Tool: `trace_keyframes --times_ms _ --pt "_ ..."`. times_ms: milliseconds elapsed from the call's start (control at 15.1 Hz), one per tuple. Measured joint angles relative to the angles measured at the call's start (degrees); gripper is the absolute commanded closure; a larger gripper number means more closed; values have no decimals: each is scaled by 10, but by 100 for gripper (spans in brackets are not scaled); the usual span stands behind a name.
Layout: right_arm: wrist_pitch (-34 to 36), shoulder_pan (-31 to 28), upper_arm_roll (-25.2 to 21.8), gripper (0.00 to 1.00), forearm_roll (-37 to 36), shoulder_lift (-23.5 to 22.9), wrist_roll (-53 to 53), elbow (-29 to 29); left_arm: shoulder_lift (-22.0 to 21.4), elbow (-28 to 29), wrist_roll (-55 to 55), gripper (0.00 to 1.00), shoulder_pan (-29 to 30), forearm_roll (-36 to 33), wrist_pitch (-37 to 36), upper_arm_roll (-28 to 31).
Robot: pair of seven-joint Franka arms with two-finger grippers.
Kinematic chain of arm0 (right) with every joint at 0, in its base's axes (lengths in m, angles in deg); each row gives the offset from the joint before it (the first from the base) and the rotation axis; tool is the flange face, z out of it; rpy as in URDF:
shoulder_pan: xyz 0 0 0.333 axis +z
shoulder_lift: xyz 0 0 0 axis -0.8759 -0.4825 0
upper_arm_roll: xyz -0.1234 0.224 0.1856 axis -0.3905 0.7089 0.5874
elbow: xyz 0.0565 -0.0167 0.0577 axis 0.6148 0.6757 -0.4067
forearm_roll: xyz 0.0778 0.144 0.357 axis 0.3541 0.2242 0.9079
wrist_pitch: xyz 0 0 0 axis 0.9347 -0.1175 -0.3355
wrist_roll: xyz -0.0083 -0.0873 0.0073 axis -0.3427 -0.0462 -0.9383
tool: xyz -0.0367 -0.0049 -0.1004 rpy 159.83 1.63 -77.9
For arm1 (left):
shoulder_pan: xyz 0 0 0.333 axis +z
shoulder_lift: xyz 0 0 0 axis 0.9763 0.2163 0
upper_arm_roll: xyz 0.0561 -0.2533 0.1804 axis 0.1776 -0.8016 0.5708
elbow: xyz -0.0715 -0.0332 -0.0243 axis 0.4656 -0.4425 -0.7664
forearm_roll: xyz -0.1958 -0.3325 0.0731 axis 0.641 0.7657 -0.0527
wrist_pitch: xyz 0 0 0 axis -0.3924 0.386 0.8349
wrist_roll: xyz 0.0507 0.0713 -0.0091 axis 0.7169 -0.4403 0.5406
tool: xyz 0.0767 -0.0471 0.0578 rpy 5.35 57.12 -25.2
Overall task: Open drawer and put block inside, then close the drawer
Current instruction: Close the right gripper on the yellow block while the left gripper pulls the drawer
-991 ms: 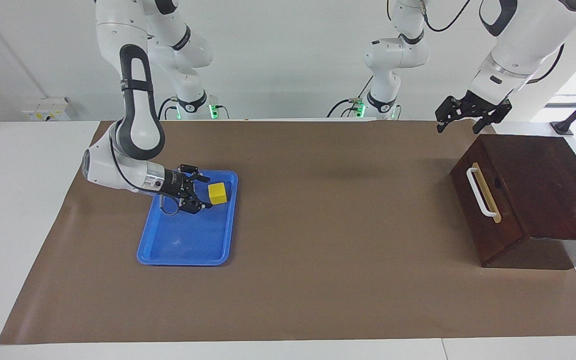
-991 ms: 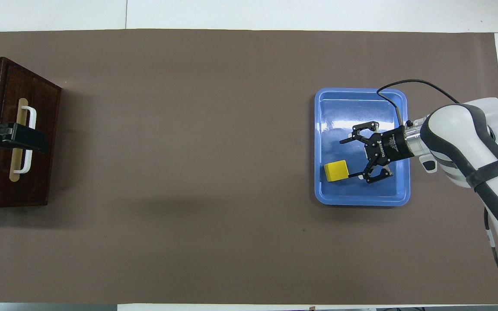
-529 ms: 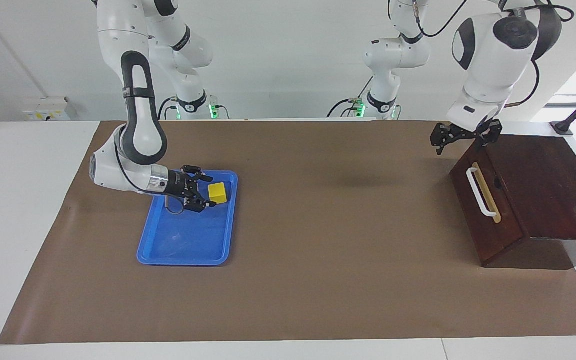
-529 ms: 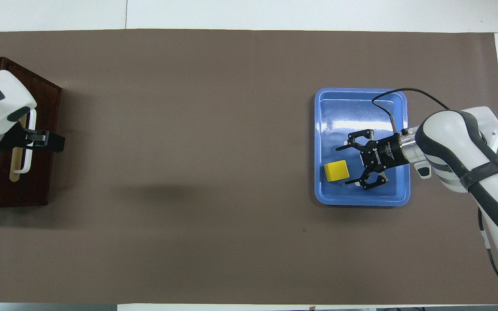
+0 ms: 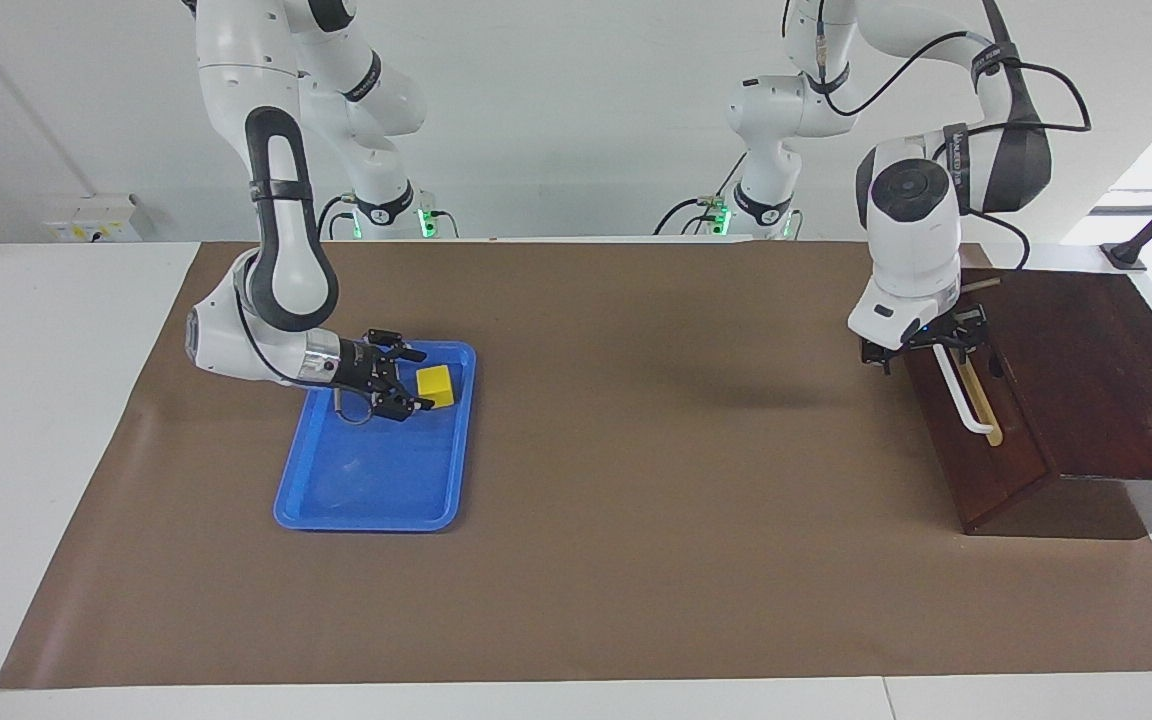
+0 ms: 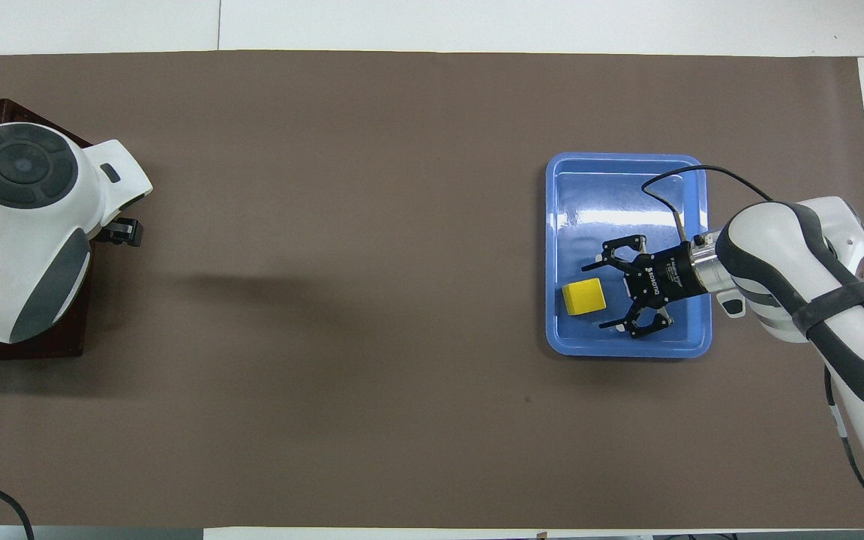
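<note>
The right arm bent down over the blue tray [image 5: 376, 500], forearm nearly level, its wrist turned so the right pincer [image 5: 414, 380] pointed sideways along the tray floor toward the yellow block [image 5: 435, 385]. Its fingers [image 6: 606, 324] were spread, one on each flank of the block's line, tips just short of the cube and not pinching it. The block sat in the tray, in the part nearer to the robots, toward the right arm's end of the worktop [image 5: 636, 560].

The left arm arched over and hung its wrist down at a slant at the dark wooden box [image 5: 1086, 390] at the left arm's end of the worktop. The left pincer [image 5: 926, 345] stood open at the upper end of the white handle [image 5: 964, 395] of the drawer [image 5: 976, 450], which was shut.
</note>
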Motion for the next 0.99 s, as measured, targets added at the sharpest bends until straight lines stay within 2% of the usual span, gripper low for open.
trace_keyframes --times_ms 198,330,397,529,595,991 --pt "-5 0 0 0 0 1 -3 3 21 0 -6 0 0 -22 27 3" --pt "-5 0 0 13 0 1 -3 4 34 0 -13 0 0 -46 33 5" --pt "-5 0 0 29 0 1 -3 4 42 0 -20 0 0 -54 37 6" --pt "-5 0 0 82 0 1 -4 4 55 0 -29 0 3 -63 44 8" --pt "-6 0 0 100 0 1 -4 4 59 0 -29 0 7 -64 45 9" --pt "-16 1 1 100 1 4 -4 -7 61 5 -29 0 25 -66 47 11"
